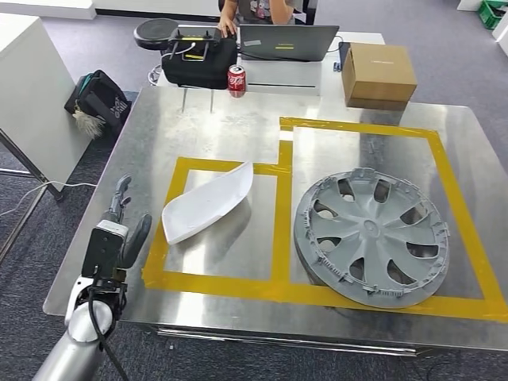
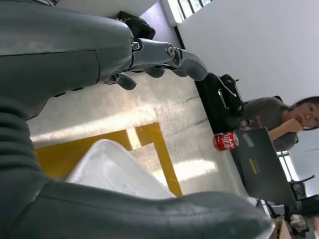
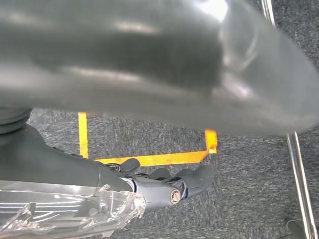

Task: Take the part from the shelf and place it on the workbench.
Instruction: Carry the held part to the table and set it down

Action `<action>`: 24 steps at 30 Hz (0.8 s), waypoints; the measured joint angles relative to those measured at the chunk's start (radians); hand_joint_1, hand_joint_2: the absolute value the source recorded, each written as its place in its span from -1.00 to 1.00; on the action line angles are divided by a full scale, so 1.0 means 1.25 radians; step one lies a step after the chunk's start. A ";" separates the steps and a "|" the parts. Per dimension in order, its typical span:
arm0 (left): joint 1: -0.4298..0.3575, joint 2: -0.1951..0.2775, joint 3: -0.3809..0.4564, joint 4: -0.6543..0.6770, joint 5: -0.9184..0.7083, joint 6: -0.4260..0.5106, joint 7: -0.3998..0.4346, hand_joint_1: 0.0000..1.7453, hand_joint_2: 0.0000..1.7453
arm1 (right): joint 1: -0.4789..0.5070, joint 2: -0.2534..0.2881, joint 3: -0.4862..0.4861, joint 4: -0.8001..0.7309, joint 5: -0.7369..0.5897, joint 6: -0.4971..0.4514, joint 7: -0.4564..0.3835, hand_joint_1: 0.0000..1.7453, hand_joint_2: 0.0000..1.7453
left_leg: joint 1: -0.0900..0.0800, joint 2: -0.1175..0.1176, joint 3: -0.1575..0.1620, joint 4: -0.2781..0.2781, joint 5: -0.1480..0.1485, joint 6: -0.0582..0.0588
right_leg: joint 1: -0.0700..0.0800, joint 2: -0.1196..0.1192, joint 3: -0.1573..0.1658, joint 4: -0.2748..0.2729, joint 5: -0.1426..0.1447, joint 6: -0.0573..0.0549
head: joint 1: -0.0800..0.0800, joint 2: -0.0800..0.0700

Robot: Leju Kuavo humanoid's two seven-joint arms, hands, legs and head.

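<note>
Left hand [image 1: 120,230] spread, empty, beside white part [image 1: 206,202]; right hand [image 3: 165,186] empty.

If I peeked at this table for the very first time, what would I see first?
Probably the big grey plastic wheel cover, lying flat inside the larger yellow tape frame on the shiny metal workbench. Next to it, in the smaller taped box, lies a curved white plastic part. The robot's left hand sits open at the table's near left edge, and a red soda can stands at the far side.
</note>
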 joint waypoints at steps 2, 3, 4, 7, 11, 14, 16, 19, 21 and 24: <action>0.012 0.002 0.005 -0.012 0.002 0.000 0.000 -1.00 -1.00 | 0.002 0.000 0.002 -0.003 -0.002 -0.002 0.000 -1.00 -1.00 | 0.000 0.000 0.004 0.000 -0.004 0.000 | 0.000 0.000 -0.058 0.097 -0.028 0.002 | 0.001 0.000; 0.018 0.003 0.006 -0.016 0.002 0.000 0.000 -1.00 -1.00 | 0.003 0.000 0.003 -0.005 -0.002 -0.002 0.000 -1.00 -1.00 | 0.000 0.000 0.007 0.001 -0.005 -0.001 | 0.000 0.000 -0.070 0.106 -0.017 0.002 | 0.001 0.000; 0.021 0.003 0.007 -0.020 0.005 0.000 -0.001 -1.00 -1.00 | 0.003 0.000 0.005 -0.006 -0.004 -0.003 -0.001 -1.00 -1.00 | 0.001 -0.001 0.011 0.001 -0.006 -0.004 | -0.001 0.000 -0.066 0.083 0.010 0.002 | 0.001 0.000; 0.036 0.006 0.017 -0.032 0.038 0.005 -0.026 -1.00 -1.00 | 0.002 0.000 0.008 -0.013 -0.019 -0.016 -0.028 -1.00 -1.00 | 0.002 -0.002 0.022 0.002 -0.013 -0.015 | -0.001 0.002 0.000 -0.070 0.102 -0.002 | 0.001 0.000; 0.075 0.014 0.041 -0.051 0.086 0.026 -0.090 -1.00 -1.00 | -0.003 0.000 0.007 -0.034 -0.052 -0.022 -0.101 -1.00 -1.00 | 0.000 -0.002 0.023 0.005 -0.015 -0.033 | 0.000 0.006 0.011 -0.106 0.117 -0.024 | -0.001 0.000; 0.099 0.018 0.058 -0.060 0.111 0.033 -0.113 -1.00 -1.00 | -0.018 -0.001 -0.001 -0.053 -0.064 -0.005 -0.146 -1.00 -1.00 | 0.001 -0.001 -0.003 0.061 -0.065 -0.044 | -0.002 0.003 0.002 -0.109 0.125 -0.041 | -0.004 0.000; 0.110 0.020 0.067 -0.061 0.131 0.033 -0.117 -1.00 -1.00 | -0.028 -0.001 -0.005 -0.061 -0.068 0.008 -0.170 -1.00 -1.00 | 0.001 0.000 -0.045 0.164 -0.125 -0.047 | 0.000 0.000 -0.008 -0.109 0.131 -0.048 | -0.005 0.000; 0.129 0.027 0.076 -0.057 0.173 0.021 -0.122 -1.00 -1.00 | -0.043 -0.001 -0.009 -0.076 -0.074 0.033 -0.212 -1.00 -1.00 | 0.001 0.000 -0.053 0.213 -0.130 -0.046 | 0.004 -0.001 -0.024 -0.108 0.143 -0.050 | -0.005 0.000; 0.138 0.034 0.076 -0.051 0.212 0.008 -0.135 -1.00 -1.00 | -0.052 -0.001 -0.010 -0.087 -0.076 0.054 -0.235 -1.00 -1.00 | 0.001 0.000 0.010 0.112 -0.084 -0.041 | 0.005 0.000 -0.032 -0.108 0.152 -0.046 | -0.005 0.000; 0.145 0.044 0.071 -0.031 0.260 0.003 -0.154 -1.00 -1.00 | -0.062 -0.001 -0.008 -0.105 -0.057 0.076 -0.261 -1.00 -1.00 | -0.002 -0.001 0.072 -0.002 -0.055 -0.034 | 0.008 0.001 -0.038 -0.109 0.166 -0.033 | -0.005 0.000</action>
